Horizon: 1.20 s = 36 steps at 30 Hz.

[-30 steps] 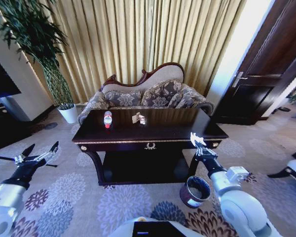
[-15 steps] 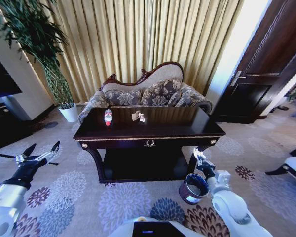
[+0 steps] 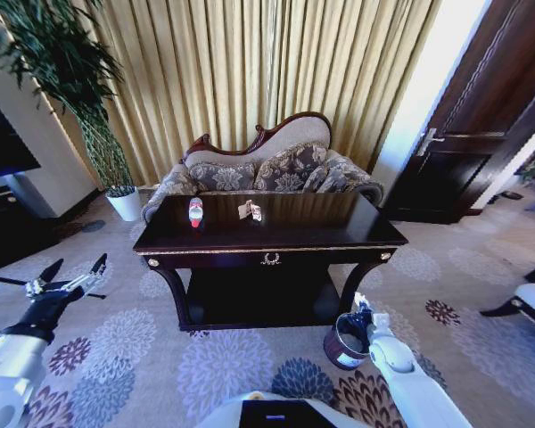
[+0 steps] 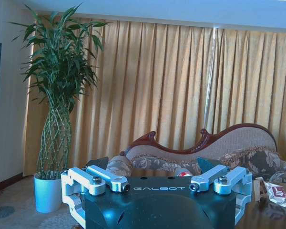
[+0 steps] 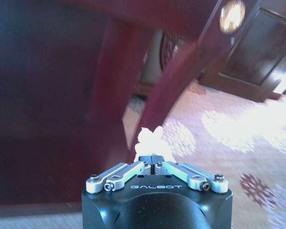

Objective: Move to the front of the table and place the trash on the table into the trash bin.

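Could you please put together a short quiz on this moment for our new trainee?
1. True or false: the right gripper is shut on a paper scrap.
2. Which litter lies on the table? A) a bottle and a carton; B) a can and a cup; C) a banana peel.
3. Fill in: the left gripper is ____, held out over the carpet to the left of the table.

Key
1. True: its fingertips meet around the white scrap, low beside the bin at the table's right front leg.
2. A.
3. Open.
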{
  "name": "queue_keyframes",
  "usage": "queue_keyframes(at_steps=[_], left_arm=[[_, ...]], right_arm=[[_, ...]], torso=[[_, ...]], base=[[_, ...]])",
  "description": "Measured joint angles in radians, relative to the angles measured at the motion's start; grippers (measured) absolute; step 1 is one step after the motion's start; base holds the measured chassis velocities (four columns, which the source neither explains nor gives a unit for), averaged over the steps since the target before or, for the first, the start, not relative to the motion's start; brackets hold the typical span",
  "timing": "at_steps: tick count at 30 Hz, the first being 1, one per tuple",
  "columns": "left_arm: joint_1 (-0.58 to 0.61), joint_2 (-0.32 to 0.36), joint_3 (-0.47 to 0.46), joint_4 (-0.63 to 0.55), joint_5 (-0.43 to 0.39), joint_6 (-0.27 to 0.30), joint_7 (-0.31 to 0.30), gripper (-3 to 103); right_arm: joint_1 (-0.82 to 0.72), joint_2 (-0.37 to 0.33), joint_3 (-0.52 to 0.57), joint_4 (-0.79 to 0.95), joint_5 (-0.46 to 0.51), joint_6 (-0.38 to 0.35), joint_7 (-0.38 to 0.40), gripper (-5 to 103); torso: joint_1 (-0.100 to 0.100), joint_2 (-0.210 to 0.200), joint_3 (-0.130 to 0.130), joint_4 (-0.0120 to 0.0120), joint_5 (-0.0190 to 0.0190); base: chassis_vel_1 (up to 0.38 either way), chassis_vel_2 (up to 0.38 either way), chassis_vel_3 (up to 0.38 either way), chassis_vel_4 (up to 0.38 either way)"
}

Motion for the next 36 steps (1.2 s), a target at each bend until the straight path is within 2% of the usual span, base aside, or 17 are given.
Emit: queue_keyframes(at_steps=[8,11,14,15,18,20,22,23,25,27,30,31,32,33,36], left_arm=[[0.008,-0.007,-0.002,-0.002,0.0,-0.002,-0.002,100],[0.006,-0.011,0.0,-0.008,0.0,-0.002,-0.002,100],[0.005,-0.012,0.003,-0.01,0.0,-0.002,-0.003,100],[0.003,-0.014,0.006,-0.012,0.001,-0.001,-0.003,100],[0.002,-0.014,0.007,-0.014,0.001,-0.001,-0.003,100],[0.002,-0.014,0.008,-0.014,0.001,0.0,-0.003,100],[0.002,-0.014,0.008,-0.014,0.001,0.0,-0.003,100],[0.002,-0.014,0.008,-0.013,0.001,0.0,-0.003,100],[0.003,-0.012,0.008,-0.013,0.001,0.0,-0.003,100],[0.003,-0.012,0.008,-0.013,0.001,0.0,-0.003,100],[0.004,-0.007,0.008,-0.012,0.0,0.0,-0.003,100],[0.004,-0.007,0.008,-0.012,0.0,0.0,-0.003,100],[0.004,-0.006,0.008,-0.011,0.0,0.0,-0.003,100],[0.004,-0.006,0.008,-0.011,-0.001,0.0,-0.003,100],[0.005,-0.003,0.008,-0.008,-0.005,-0.001,-0.003,100]], right_arm=[[0.034,0.037,-0.001,-0.124,-0.069,0.025,-0.009,-3],[0.036,0.044,-0.002,-0.12,-0.073,0.025,-0.008,13],[0.036,0.044,-0.003,-0.116,-0.073,0.025,-0.008,19],[0.036,0.045,-0.003,-0.116,-0.073,0.025,-0.007,29],[0.038,0.046,-0.003,-0.117,-0.072,0.025,-0.006,35],[0.038,0.046,-0.001,-0.118,-0.07,0.025,-0.006,45],[0.038,0.046,-0.001,-0.118,-0.07,0.025,-0.006,45],[0.037,0.046,0.002,-0.118,-0.068,0.025,-0.005,56],[0.035,0.047,0.004,-0.117,-0.066,0.025,-0.004,67],[0.034,0.048,0.005,-0.116,-0.065,0.025,-0.004,67],[0.029,0.055,0.009,-0.109,-0.064,0.025,-0.002,83],[0.029,0.055,0.009,-0.109,-0.064,0.025,-0.002,83],[0.028,0.058,0.01,-0.107,-0.064,0.025,-0.002,89],[0.027,0.06,0.011,-0.106,-0.064,0.025,-0.001,89],[0.019,0.068,0.016,-0.094,-0.064,0.025,0.0,99]], torso=[[0.0,0.0,0.0,-0.0001,0.0001],[0.0,0.0,0.0,0.0,0.0],[0.0,0.0,0.0,0.0,0.0],[0.0,0.0,0.0,0.0,0.0],[0.0,0.0,0.0,0.0,0.0],[0.0,0.0,0.0,0.0,0.0],[0.0,0.0,0.0,0.0,0.0],[0.0,0.0,0.0,-0.0001,0.0],[0.0,0.0,0.0,-0.0001,0.0],[0.0,0.0,0.0,-0.0001,0.0],[0.0,0.0,0.0,-0.0001,0.0],[0.0,0.0,0.0,-0.0001,0.0],[0.0,0.0,0.0,-0.0001,0.0],[0.0,0.0,0.0,0.0,0.0],[0.0,0.0,0.0,0.0,0.0]], base=[[0.0,0.0,0.0,0.0],[0.0,0.0,0.0,0.0],[0.0,0.0,0.0,0.0],[0.0,0.0,0.0,0.0],[0.0,0.0,0.0,0.0],[0.0,0.0,0.0,0.0],[0.0,0.0,0.0,0.0],[0.0,0.0,0.0,0.0],[0.0,0.0,0.0,0.0],[0.0,0.0,0.0,0.0],[0.0,0.0,0.0,0.0],[0.0,0.0,0.0,0.0],[0.0,0.0,0.0,0.0],[0.0,0.0,0.0,0.0],[0.0,0.0,0.0,0.0]])
